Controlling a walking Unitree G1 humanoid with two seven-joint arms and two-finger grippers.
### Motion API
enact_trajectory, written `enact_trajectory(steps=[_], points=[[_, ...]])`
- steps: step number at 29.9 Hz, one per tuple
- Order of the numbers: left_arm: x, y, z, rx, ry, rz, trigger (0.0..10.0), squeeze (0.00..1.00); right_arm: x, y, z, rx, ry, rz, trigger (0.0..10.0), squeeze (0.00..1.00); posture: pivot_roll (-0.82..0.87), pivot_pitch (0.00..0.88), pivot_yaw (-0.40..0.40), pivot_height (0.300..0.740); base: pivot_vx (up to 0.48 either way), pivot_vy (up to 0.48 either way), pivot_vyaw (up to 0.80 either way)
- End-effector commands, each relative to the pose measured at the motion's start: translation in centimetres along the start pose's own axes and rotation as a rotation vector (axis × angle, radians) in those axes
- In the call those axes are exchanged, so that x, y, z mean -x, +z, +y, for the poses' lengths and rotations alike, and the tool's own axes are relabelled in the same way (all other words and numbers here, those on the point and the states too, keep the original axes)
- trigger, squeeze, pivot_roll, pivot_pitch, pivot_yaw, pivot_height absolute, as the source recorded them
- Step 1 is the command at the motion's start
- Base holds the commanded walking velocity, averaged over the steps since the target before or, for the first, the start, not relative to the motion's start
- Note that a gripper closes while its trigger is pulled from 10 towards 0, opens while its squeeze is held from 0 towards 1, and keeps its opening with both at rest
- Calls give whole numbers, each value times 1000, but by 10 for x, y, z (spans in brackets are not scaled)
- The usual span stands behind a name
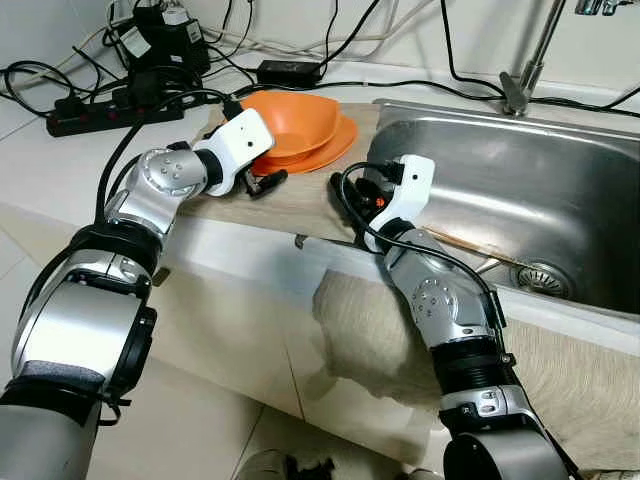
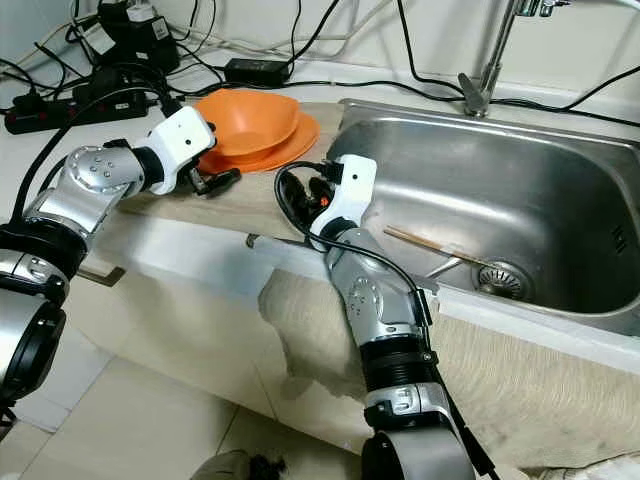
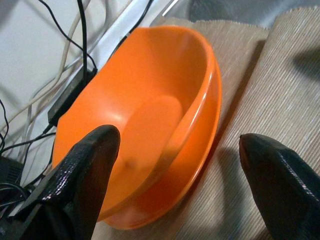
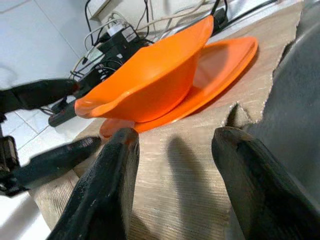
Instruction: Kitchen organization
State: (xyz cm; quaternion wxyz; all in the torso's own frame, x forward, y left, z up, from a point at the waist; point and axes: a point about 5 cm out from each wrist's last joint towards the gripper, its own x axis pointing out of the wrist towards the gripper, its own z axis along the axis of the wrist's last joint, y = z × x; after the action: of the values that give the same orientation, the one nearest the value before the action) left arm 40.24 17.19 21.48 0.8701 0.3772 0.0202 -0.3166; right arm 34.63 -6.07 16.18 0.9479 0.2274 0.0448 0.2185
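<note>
The left gripper is positioned at the orange bowl (image 1: 290, 122), which is seated on an orange plate (image 1: 325, 152) on the woven mat (image 1: 300, 200) beside the sink (image 1: 520, 190); left gripper (image 3: 175, 165) and right gripper (image 4: 175, 150) fingers are spread, nothing gripped

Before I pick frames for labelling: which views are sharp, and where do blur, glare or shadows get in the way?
Left eye and right eye views: evenly lit, sharp, with mild glare on the steel sink. Left wrist view: the orange bowl is clear; the near black fingers are soft. Right wrist view: fingers blurred, casting shadows on the woven mat.
</note>
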Motion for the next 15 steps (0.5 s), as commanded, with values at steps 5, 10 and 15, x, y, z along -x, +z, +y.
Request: enact_trajectory(steps=[5, 10, 15], points=[[1, 4, 9, -54, 20, 34, 10000, 0, 0, 2, 7, 13, 28, -5, 10000, 0, 0, 0, 97, 740, 0, 0, 0], [0, 4, 8, -69, 24, 43, 10000, 0, 1, 2, 7, 15, 27, -4, 10000, 0, -3, 0, 98, 740, 0, 0, 0], [-2, 6, 8, -85, 35, 48, 10000, 0, 1, 1, 7, 20, 27, -4, 10000, 0, -8, 0, 99, 740, 0, 0, 0]])
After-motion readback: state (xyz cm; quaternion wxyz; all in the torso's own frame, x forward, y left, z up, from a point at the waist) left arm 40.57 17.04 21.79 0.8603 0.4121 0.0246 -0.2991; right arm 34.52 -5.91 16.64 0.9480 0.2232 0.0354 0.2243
